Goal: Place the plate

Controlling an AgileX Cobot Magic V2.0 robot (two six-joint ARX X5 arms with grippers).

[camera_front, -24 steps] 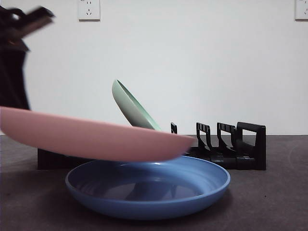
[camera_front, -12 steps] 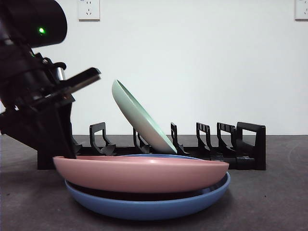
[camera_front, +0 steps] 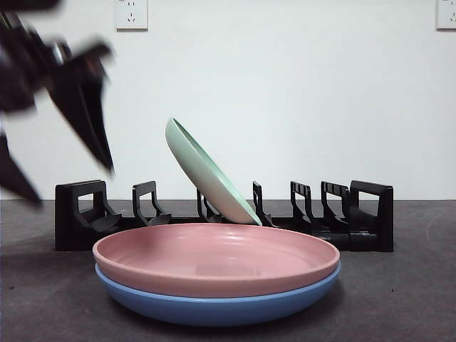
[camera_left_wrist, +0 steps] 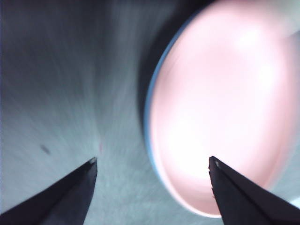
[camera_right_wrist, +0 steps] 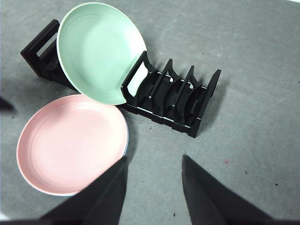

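The pink plate (camera_front: 214, 256) lies flat, nested in the blue plate (camera_front: 214, 308), in front of the black rack (camera_front: 356, 214). A green plate (camera_front: 210, 174) leans in a middle slot of the rack. My left gripper (camera_front: 71, 187) is open and empty, blurred, up and to the left of the plates. In the left wrist view its jaws (camera_left_wrist: 152, 161) stand wide apart above the pink plate (camera_left_wrist: 220, 117) and the blue rim (camera_left_wrist: 149, 117). My right gripper (camera_right_wrist: 154, 158) is open and empty, high above the table, looking down on the pink plate (camera_right_wrist: 70, 140), green plate (camera_right_wrist: 101, 49) and rack (camera_right_wrist: 178, 101).
The rack has several free slots on either side of the green plate. Grey table (camera_right_wrist: 243, 56) stretches around the rack and the plates. A white wall with sockets (camera_front: 132, 14) stands behind.
The left gripper lowered the pink plate onto the blue plate, let it go, and has moved up and to the left. The pink plate now rests level.
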